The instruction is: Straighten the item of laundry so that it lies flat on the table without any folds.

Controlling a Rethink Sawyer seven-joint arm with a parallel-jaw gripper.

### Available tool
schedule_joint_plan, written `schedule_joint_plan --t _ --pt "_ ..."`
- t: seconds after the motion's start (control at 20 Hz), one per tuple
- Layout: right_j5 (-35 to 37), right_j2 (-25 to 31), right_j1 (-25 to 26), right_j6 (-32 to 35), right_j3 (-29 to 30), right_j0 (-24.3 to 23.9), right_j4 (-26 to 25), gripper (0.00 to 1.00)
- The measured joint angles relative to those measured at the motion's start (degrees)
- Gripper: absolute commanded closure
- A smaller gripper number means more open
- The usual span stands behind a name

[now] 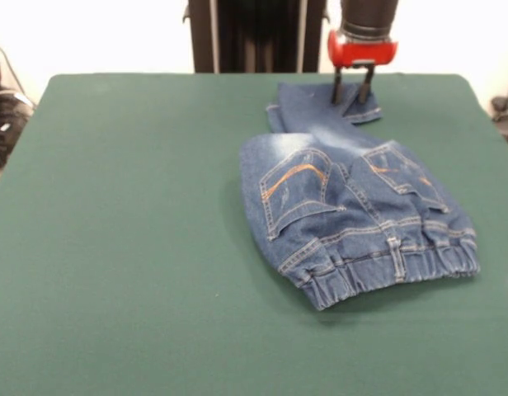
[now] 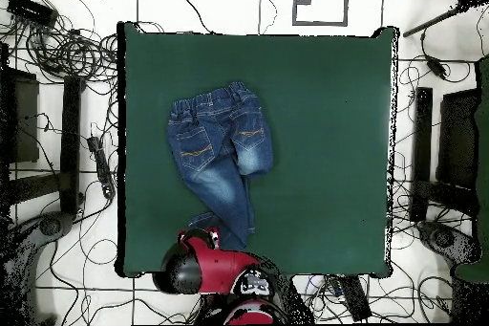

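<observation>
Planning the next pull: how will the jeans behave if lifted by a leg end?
Probably floppy: the jeans already lie folded and bunched. Likely to drape from the claw, and the thick waistband may drag on the felt-like table.

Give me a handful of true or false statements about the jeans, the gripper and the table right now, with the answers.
1. The jeans lie back pockets up. True.
2. The gripper is over the waistband. False: it stands at the leg end, at the opposite end from the waistband.
3. The gripper's fingers are spread apart. True: a gap shows between them over the denim.
4. The jeans are spread fully flat with both legs laid out. False: the overhead view shows one leg stretched out and the other bunched or folded near the seat.
5. The table has a dark green top. True.
</observation>
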Motion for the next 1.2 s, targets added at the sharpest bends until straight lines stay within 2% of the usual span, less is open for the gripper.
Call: schedule_joint_plan --t 0.7,0.95,1.2 --pt "-0.31 0.0 -0.34 0.52 0.55 0.15 0.0 1.0" --pt "-0.15 -0.01 -3.56 0.52 1.82 1.14 0.31 1.0" --pt "4.23 -0.13 -9.78 0.52 3.23 2.83 0.95 1.0"
